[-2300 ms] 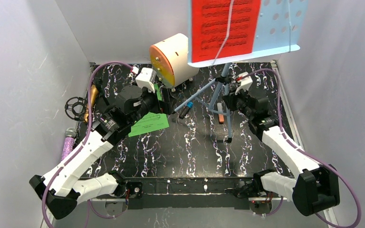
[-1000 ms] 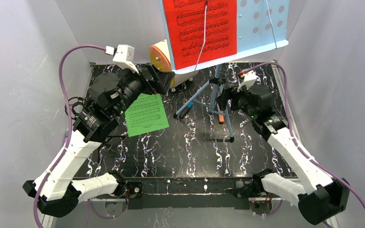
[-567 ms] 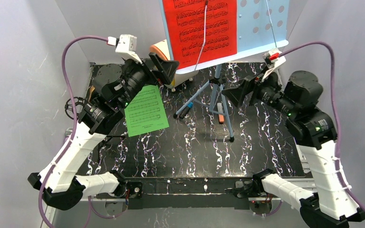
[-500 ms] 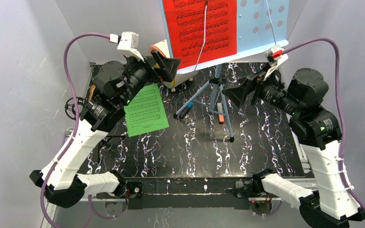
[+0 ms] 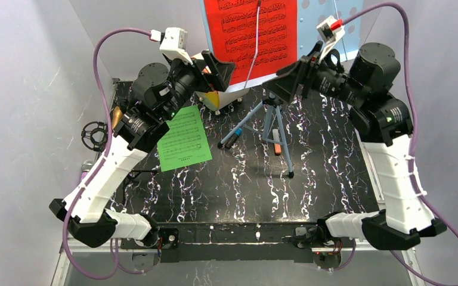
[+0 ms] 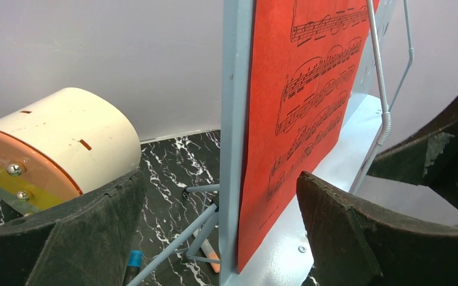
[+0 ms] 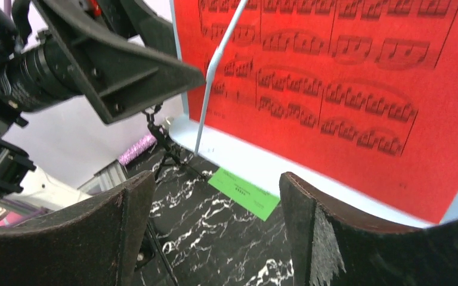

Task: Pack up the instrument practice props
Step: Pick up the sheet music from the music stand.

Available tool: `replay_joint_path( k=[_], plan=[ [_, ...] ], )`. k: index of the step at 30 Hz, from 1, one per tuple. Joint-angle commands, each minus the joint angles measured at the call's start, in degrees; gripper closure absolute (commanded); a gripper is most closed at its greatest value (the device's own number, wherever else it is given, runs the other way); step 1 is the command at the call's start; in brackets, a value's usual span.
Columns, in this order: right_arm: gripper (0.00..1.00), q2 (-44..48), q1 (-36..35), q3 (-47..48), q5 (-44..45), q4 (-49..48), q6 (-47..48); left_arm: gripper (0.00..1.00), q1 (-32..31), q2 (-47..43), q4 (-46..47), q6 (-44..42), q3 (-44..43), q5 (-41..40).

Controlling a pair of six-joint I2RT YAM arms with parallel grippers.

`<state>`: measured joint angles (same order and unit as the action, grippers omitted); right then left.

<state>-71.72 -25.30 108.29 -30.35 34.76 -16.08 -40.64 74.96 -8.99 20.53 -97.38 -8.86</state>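
The left pincer (image 6: 219, 179) is spread wide, one finger on each side of the pale-blue music stand (image 6: 232, 119) edge, not closed on it. The right pincer (image 7: 214, 179) is likewise spread, facing the red music sheet (image 5: 250, 36) at upper centre of the top view. The green music sheet (image 5: 182, 138) lies flat on the table (image 5: 244, 190), centre-left. The cream-and-orange drum (image 6: 65, 143) stands behind.

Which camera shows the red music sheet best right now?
The right wrist view: the red music sheet fills it almost face-on, staves legible. The left wrist view sees it at a steep slant against the pale-blue stand. The top external view shows it smaller, its top cut off.
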Motion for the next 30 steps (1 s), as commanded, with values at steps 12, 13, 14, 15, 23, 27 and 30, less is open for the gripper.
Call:
replay_joint_path(
  k=[12,13,14,15,23,27,30],
  plan=[
    [0.27,-8.4,-2.4,8.9,5.3,-17.1,-10.4,0.06,0.2,3.5,3.9,-2.2,-5.5,-0.3],
    [0.29,-8.7,-2.8,9.0,6.0,-17.4,-10.4,0.06,0.3,3.6,3.9,-2.2,-5.5,-0.4],
    [0.30,-9.1,-3.2,9.0,6.8,-17.6,-10.5,0.06,0.2,3.8,3.9,-2.2,-5.7,-0.5],
    [0.31,-9.5,-3.8,9.0,7.2,-17.9,-10.5,0.07,0.3,3.9,4.0,-2.3,-5.7,-0.7],
    [0.44,-11.4,-5.7,9.6,10.0,-20.3,-11.1,0.07,0.2,4.1,5.5,-3.1,-5.7,-2.1],
    [0.51,-12.1,-6.0,10.3,11.3,-20.1,-11.3,0.07,0.2,4.6,6.4,-3.1,-6.2,-1.4],
    [0.58,-12.3,-6.1,10.5,11.9,-20.1,-11.4,0.07,0.2,5.3,6.7,-3.0,-6.7,-1.6]
  ],
)
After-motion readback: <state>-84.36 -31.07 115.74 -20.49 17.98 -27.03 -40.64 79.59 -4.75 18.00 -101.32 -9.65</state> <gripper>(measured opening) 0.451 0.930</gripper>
